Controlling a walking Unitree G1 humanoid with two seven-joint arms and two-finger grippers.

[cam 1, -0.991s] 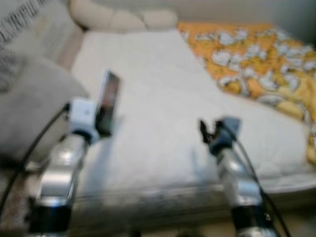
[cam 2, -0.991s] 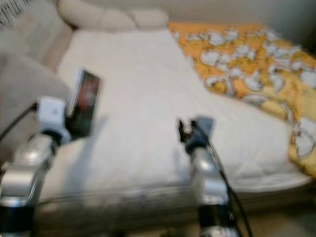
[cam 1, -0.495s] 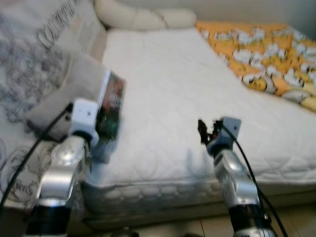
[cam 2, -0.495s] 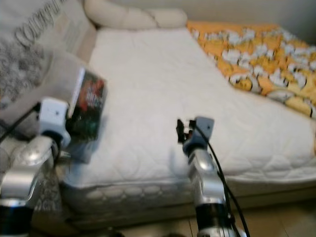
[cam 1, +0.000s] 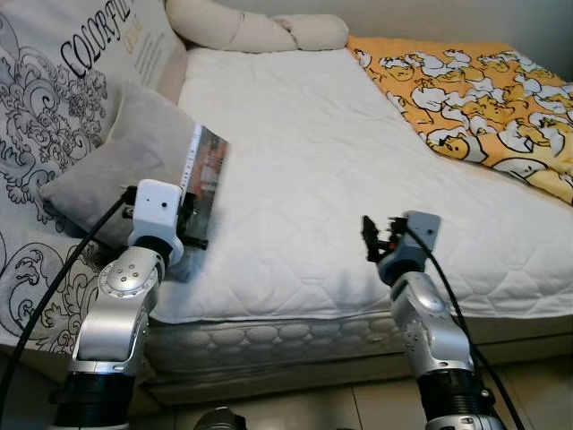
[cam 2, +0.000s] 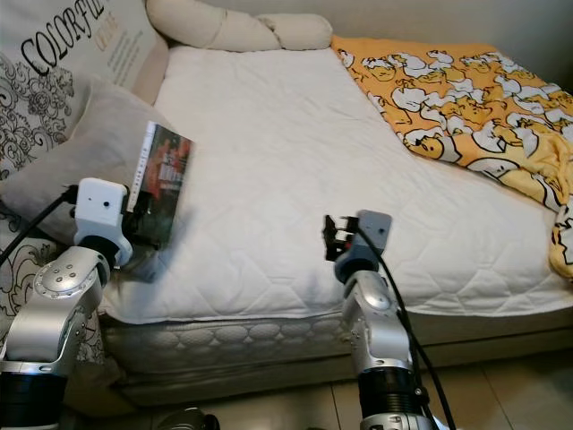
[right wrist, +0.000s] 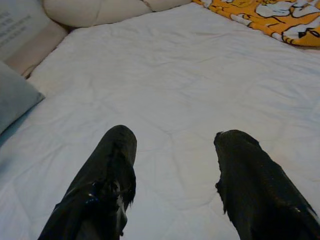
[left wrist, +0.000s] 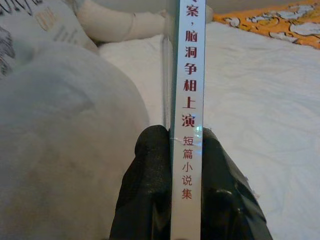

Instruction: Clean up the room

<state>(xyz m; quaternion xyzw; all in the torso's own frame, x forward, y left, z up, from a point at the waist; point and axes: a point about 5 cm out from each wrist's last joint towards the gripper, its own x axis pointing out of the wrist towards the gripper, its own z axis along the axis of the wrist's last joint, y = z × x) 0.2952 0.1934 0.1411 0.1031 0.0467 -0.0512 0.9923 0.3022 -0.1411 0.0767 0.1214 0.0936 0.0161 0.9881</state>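
My left gripper (cam 1: 199, 208) is shut on a thin book (cam 1: 205, 175) with a dark cover and a white spine, held upright above the left edge of the white mattress (cam 1: 295, 152). In the left wrist view the book (left wrist: 186, 75) shows its spine with red characters, pinched between my two black fingers (left wrist: 145, 190). My right gripper (cam 1: 372, 235) hovers open over the front part of the mattress, with nothing between its fingers (right wrist: 107, 170).
A grey cushion (cam 1: 125, 157) leans just left of the book, against a patterned cover (cam 1: 45, 98) with lettering. Cream pillows (cam 1: 251, 31) lie at the head of the bed. An orange duck-print blanket (cam 1: 474, 85) covers the right side. Tiled floor lies below the bed front.
The camera has swung and the picture has sharpened, so the bed's left side and the cushion now show more fully. Both grippers have moved at about the same height, and the book stays held.
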